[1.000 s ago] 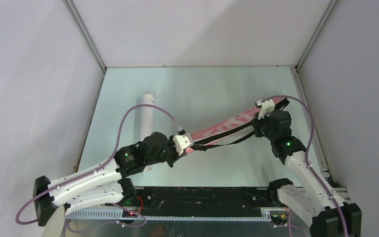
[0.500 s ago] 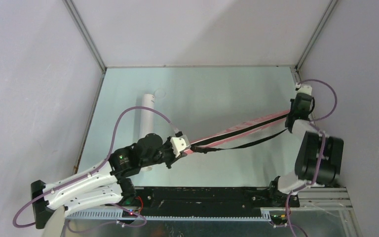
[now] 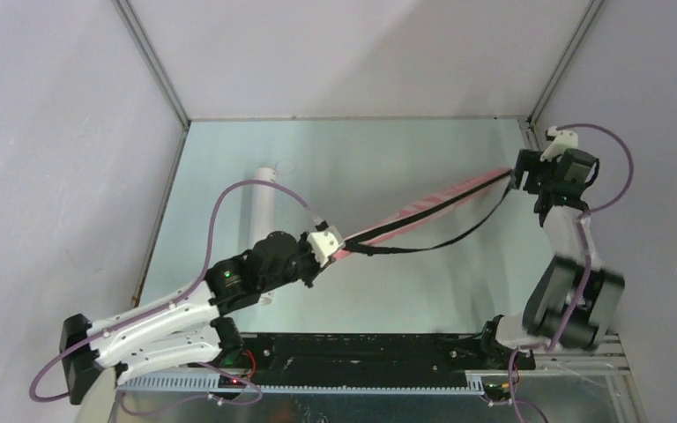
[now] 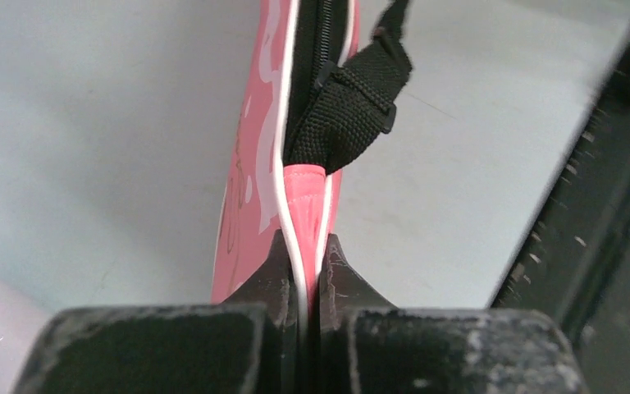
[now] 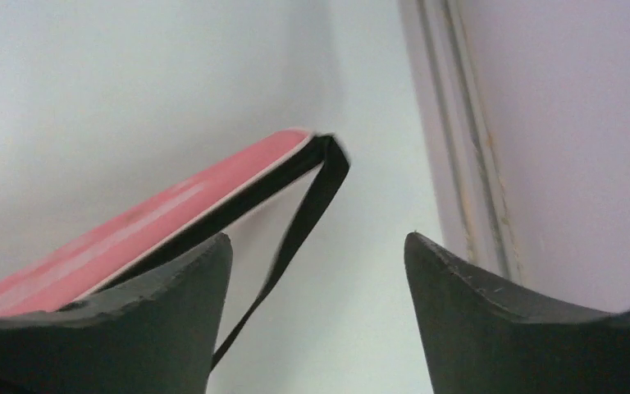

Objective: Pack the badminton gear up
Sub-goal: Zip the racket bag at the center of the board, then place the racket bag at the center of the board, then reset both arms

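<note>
Left arm (image 3: 154, 317): white link shells, black joint housings, a small green light at one joint.
Right arm (image 3: 571, 233): same white and black build, bulky black motor blocks.
Cables (image 3: 260, 183): thin mauve loops along each arm.
Wrist housings (image 3: 324, 245): white, boxy.
Bases (image 3: 75, 342): black blocks.
Jaws: matte black, scuffed, wedge-tipped.

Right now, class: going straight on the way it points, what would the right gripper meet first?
Probably the black strap hanging off the end of the pink bag, ahead of the open right gripper; depth is unclear.
</note>
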Available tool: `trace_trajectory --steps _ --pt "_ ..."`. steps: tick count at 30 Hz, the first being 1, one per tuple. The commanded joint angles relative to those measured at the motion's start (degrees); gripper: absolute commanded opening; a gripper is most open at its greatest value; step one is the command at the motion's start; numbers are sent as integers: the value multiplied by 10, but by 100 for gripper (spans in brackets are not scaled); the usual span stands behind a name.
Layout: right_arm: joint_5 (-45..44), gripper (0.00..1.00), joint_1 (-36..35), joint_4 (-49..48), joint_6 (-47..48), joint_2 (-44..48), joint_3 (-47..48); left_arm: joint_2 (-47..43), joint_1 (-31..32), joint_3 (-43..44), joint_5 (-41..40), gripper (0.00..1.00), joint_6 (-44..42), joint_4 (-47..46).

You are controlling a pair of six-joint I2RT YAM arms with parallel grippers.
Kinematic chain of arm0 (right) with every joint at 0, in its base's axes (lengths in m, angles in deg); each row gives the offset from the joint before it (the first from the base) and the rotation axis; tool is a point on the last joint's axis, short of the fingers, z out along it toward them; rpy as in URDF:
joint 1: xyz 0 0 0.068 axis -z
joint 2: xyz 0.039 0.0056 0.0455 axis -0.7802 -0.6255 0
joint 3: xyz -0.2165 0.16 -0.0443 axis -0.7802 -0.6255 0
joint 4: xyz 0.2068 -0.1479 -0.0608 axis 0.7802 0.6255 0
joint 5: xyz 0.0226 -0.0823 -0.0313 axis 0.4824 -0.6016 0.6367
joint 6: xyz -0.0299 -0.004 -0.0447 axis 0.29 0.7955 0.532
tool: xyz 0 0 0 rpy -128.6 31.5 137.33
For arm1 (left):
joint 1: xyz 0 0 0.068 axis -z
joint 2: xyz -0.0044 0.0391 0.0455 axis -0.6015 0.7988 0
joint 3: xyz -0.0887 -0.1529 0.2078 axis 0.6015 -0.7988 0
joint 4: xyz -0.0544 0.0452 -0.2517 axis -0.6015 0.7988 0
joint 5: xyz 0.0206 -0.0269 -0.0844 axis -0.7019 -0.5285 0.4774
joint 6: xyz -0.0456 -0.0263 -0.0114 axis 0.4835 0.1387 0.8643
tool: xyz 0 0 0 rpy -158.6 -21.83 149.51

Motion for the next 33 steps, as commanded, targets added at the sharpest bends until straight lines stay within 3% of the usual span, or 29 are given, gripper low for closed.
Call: trace_trajectory --steps 1,5,7,9,10,12,17,22,24,29,33 --pt "146 95 -32 38 -171 211 -27 76 -60 57 -223 0 47 -71" --pt "100 99 -73 49 -260 372 -102 180 -79 130 -348 0 142 10" --pt "87 99 -82 85 -301 436 -125 205 -77 154 -309 0 160 51" --pt "78 99 -82 119 -315 491 -144 206 -62 159 -254 35 159 71" --pt "67 99 -81 146 -317 524 -151 201 -44 152 -238 77 158 67" --pt "40 99 -79 184 -321 563 -154 174 -18 141 -218 97 149 55" --pt "27 99 -75 243 -325 636 -154 62 -4 139 -171 100 155 39" --pt "-3 99 -73 301 -337 691 -146 -19 -11 157 -247 100 223 60" --pt "-22 99 -73 328 -330 707 -140 -12 -59 182 -279 100 274 101" --pt "-53 99 -73 369 -323 733 -134 28 -350 201 -229 100 414 188" --pt "-72 99 -73 376 -315 734 -134 16 -467 161 -203 100 447 172"
